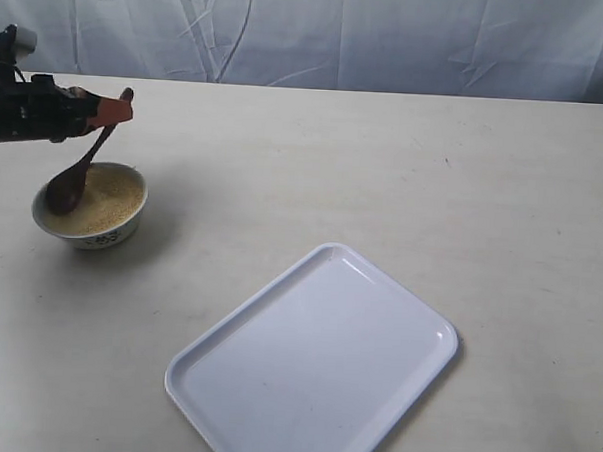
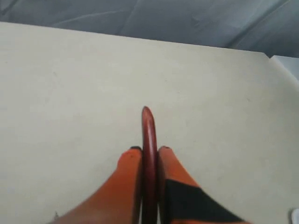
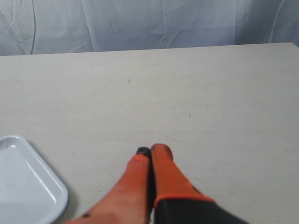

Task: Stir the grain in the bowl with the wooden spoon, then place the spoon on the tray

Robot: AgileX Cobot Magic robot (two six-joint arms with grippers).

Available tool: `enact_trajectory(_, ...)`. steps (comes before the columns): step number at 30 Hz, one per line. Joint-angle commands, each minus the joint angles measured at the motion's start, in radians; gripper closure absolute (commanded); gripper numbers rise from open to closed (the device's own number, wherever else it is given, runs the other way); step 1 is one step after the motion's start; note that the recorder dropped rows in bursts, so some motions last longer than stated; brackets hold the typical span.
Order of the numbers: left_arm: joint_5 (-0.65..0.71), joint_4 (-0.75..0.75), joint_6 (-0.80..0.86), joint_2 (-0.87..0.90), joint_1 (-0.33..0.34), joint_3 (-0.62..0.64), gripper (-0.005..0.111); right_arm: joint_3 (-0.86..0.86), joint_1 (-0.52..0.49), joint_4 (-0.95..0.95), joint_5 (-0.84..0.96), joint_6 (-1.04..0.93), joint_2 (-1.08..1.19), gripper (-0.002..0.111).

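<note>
One spoon [image 1: 79,171] stands slanted in the bowl [image 1: 93,235]. Its oval scoop is sunk into the grain [image 1: 115,198] on the side of the bowl nearer the left edge of the exterior view, and its handle rises up and to the right. The left gripper [image 1: 114,111] clamps the handle close to its top end, so the scoop hangs below and to the left of the orange fingers [image 2: 127,170]. Only the rounded tip of the handle sticks out past them. In the left wrist view the handle runs straight between the two fingers, which press on it from either side, the gap between them as narrow as the handle itself.

The bowl sits on the table [image 1: 404,170] near its left side, with grain heaped almost to the rim. The tray [image 1: 315,367] lies well apart from the bowl, toward the near middle of the table, turned at an angle to the table's edge.

The right gripper [image 3: 152,150] is over the table with its fingers pressed together tip to tip, and a corner of the tray shows near it in the right wrist view. A pale cloth [image 1: 340,38] hangs behind the table.
</note>
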Motion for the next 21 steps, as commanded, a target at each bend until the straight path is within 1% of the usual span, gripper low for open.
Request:
enact_trajectory(1, 0.060, -0.004, -0.003, 0.019, -0.032, -0.005, 0.107, 0.005, 0.004, 0.001, -0.014, 0.000, -0.005, 0.108)
enact_trajectory(4, 0.095, 0.006, -0.058, 0.019, -0.054, -0.005, 0.107, 0.005, 0.004, 0.001, -0.014, 0.000, -0.005, 0.108)
enact_trajectory(7, 0.152, -0.016, -0.066, 0.017, -0.054, -0.005, 0.107, 0.005, 0.004, 0.001, -0.014, 0.000, -0.005, 0.108)
enact_trajectory(9, 0.152, -0.016, -0.078, 0.005, -0.054, -0.005, 0.107, 0.005, 0.004, 0.001, -0.014, 0.000, -0.005, 0.108)
enact_trajectory(13, 0.067, -0.016, -0.071, -0.036, -0.052, -0.007, 0.107, 0.005, 0.004, 0.001, -0.014, 0.000, -0.005, 0.108)
enact_trajectory(16, 0.062, -0.016, -0.043, -0.073, -0.052, -0.011, 0.107, 0.005, 0.004, 0.001, -0.014, 0.000, -0.005, 0.108)
enact_trajectory(18, 0.017, -0.016, -0.018, -0.111, -0.055, -0.011, 0.107, 0.005, 0.004, 0.001, -0.014, 0.000, -0.005, 0.108)
enact_trajectory(19, -0.038, 0.020, -0.018, -0.137, -0.057, -0.011, 0.107, 0.005, 0.004, 0.001, -0.014, 0.000, -0.005, 0.108)
enact_trajectory(21, -0.068, 0.069, -0.018, -0.157, -0.057, -0.011, 0.107, 0.005, 0.004, 0.001, -0.014, 0.000, -0.005, 0.108)
